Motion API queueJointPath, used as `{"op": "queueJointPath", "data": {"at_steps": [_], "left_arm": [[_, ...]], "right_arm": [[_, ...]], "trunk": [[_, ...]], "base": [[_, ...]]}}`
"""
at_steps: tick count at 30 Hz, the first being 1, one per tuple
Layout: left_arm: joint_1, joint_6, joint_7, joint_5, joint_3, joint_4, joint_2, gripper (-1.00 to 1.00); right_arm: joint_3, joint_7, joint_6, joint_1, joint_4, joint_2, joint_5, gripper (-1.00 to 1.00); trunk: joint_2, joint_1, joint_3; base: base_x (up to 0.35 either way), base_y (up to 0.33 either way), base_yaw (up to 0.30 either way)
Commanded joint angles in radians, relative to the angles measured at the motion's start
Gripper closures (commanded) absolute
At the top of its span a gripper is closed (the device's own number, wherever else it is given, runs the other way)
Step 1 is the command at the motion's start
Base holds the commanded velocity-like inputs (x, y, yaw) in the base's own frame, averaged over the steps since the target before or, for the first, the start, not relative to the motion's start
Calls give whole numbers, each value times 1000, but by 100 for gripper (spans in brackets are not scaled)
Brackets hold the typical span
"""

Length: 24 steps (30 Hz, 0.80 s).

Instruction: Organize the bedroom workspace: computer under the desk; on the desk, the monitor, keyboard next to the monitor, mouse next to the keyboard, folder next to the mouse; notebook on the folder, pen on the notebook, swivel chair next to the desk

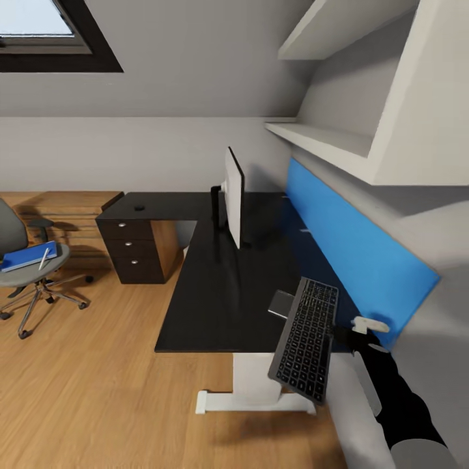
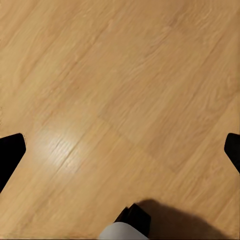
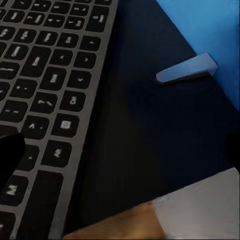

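The dark keyboard (image 1: 306, 339) slants over the black desk's (image 1: 215, 293) near right corner, its near end past the desk edge. My right gripper (image 1: 350, 339) is at its right edge. In the right wrist view the keyboard (image 3: 45, 85) runs between the wide-apart fingers, and one fingertip (image 3: 9, 155) is over the keys. The monitor (image 1: 234, 195) stands on the desk. At the left, the swivel chair (image 1: 10, 231) carries a blue folder (image 1: 27, 256) and a pen (image 1: 43, 258). My left gripper (image 2: 120, 150) hangs open over bare floor.
A drawer unit (image 1: 133, 244) stands under the desk's far left wing, with a small dark object (image 1: 139, 208) on top. A blue panel (image 1: 352, 241) and white shelves (image 1: 326, 140) line the wall at the right. A grey flat piece (image 1: 280, 303) lies beside the keyboard. Wood floor (image 1: 98, 378) spreads at the left.
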Motion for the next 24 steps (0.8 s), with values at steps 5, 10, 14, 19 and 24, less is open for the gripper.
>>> {"op": "queueJointPath", "data": {"at_steps": [5,10,14,19,24], "left_arm": [[-1,-5,6,9,-8,-1,1,-100],[-1,-6,6,9,-8,-1,1,-100],[-1,-7,6,8,-7,-1,2,-100],[-1,-7,6,9,-6,-1,2,-100],[-1,-7,6,9,-6,-1,3,-100]], "right_arm": [[1,-20,-1,1,4,12,-8,-100],[2,-47,-5,2,12,23,-8,-100],[2,-57,-5,2,17,31,-7,-100],[3,-61,-7,2,40,38,-7,-100],[4,-62,-9,2,46,40,-7,-100]], "trunk": [[-1,-1,-1],[-1,-1,-1],[-1,-1,-1],[-1,-1,-1],[-1,-1,-1]], "base": [[-312,-114,0],[-263,-81,0],[-88,-25,0],[-25,-7,0],[-4,-1,0]]}}
